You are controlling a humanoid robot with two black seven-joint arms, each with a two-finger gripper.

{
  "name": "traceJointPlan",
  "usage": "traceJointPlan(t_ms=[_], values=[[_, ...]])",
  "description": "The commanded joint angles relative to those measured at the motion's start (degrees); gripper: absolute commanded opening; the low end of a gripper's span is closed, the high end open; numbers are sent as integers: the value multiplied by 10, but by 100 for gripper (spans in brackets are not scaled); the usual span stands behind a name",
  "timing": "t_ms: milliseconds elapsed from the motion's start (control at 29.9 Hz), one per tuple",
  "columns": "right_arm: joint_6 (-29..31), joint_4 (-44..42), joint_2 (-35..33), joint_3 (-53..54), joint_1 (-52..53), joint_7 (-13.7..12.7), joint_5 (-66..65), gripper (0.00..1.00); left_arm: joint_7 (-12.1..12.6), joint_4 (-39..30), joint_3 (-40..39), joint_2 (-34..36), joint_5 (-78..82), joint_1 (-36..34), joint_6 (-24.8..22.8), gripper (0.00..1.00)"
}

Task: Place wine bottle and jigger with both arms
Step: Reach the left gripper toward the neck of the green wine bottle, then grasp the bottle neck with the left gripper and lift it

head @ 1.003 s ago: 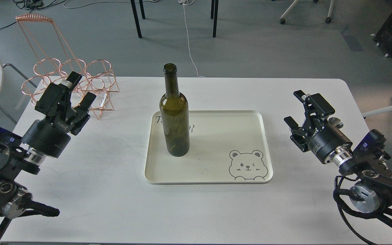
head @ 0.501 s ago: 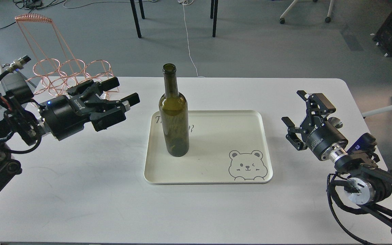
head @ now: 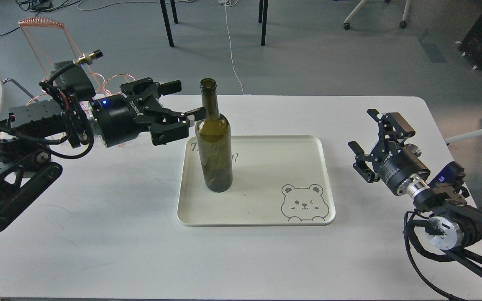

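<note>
While wine bottle (head: 214, 142) stands upright on tray (head: 266, 215), left claw (head: 182, 100) gapes beside its neck, empty; right claw (head: 368, 136) open, empty

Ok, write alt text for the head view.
A green wine bottle stands upright on a cream tray on a white table. The open left gripper reaches toward its neck; the open right gripper hovers at right.

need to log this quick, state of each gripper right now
left gripper: open, empty, fingers beside the wine bottle
right gripper: open, empty
</note>
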Motion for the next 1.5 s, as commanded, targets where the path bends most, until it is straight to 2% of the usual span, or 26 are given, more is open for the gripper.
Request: traceJointPlan(t_ms=[0,201,401,535,635,836,936,1070,1237,1337,1471], values=[[0,0,-1,0,-1,0,0,97,0,6,4,-17,-1,-8,-1,98],[0,0,-1,0,-1,0,0,97,0,16,20,-38,-1,-24,0,97],[0,1,-1,1,-1,0,0,97,0,30,23,-60,0,-38,1,89],[0,1,-2,4,-1,0,0,97,0,41,30,-66,1,-45,2,67],[0,0,-2,7,-2,0,0,97,0,45,35,-66,2,-47,3,59],[0,1,-2,7,-3,0,0,97,0,46,36,-66,2,-53,3,21],[0,1,-1,7,-3,0,0,97,0,46,36,-66,0,-63,7,10],[-1,0,-2,7,-2,0,0,97,0,42,35,-64,-7,-100,11,9],[-1,0,-2,8,-2,0,0,97,0,52,36,-35,-45,-224,0,9],[-1,0,0,7,-2,0,0,97,0,93,45,-9,-60,-275,-25,10],[-1,0,2,7,-2,0,0,97,0,152,53,13,-65,-312,-33,9]])
